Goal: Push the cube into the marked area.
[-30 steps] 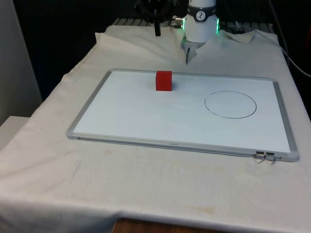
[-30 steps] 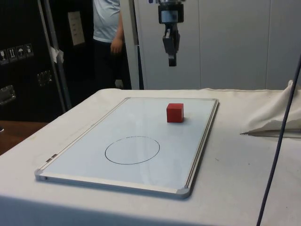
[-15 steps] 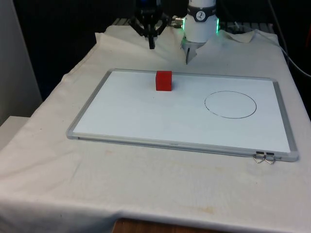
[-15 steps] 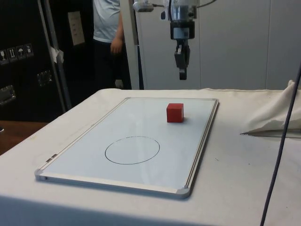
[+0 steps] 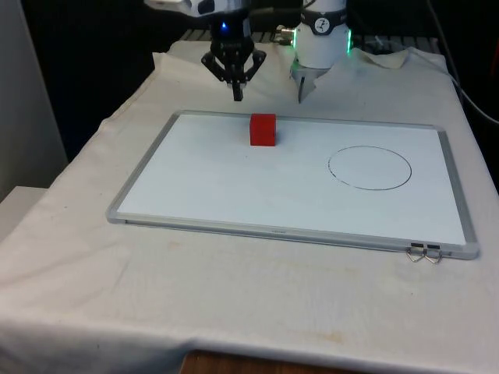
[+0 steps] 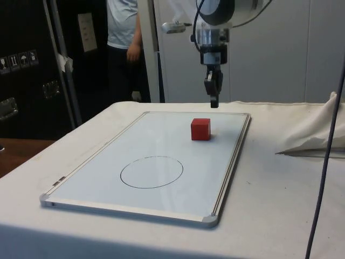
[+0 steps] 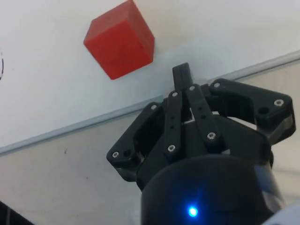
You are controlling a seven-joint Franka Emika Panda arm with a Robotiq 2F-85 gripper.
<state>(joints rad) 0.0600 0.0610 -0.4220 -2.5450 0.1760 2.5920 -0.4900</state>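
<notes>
- I see the black two-finger gripper (image 5: 238,95) hanging in the air, tips pointing down, jaws pressed together with nothing between them.
- In the front view it sits above the far edge of the flat white board with a silver metal frame (image 5: 148,160), slightly toward the front view's left of the small red cube (image 5: 263,129).
- Side view: gripper (image 6: 214,102) is above and just behind the cube (image 6: 200,129), clear of it, not touching.
- Wrist view: closed fingertips (image 7: 182,76) hover over the board's frame strip (image 7: 70,128); cube (image 7: 120,38) lies near them on the white surface, gap visible between.
- Cube rests flat on the board, close to the far frame edge, roughly mid-width in the front view.
- Thin black drawn circle (image 5: 369,167) marks the area on the board; it is toward the front view's right of the cube, well apart from it. Cube is fully outside the circle.
- Side view puts the circle (image 6: 151,171) nearer the camera than the cube, on the same board (image 6: 226,178).
- Board lies on the white cloth-covered table (image 5: 234,296); two small metal clips (image 5: 425,251) sit at its near corner on the front view's right.
- Crumpled fold of white cloth (image 6: 315,132) lies beside the board in the side view.
- A person in a white shirt (image 6: 121,24) stands behind the table in the side view, hand at their side.
</notes>
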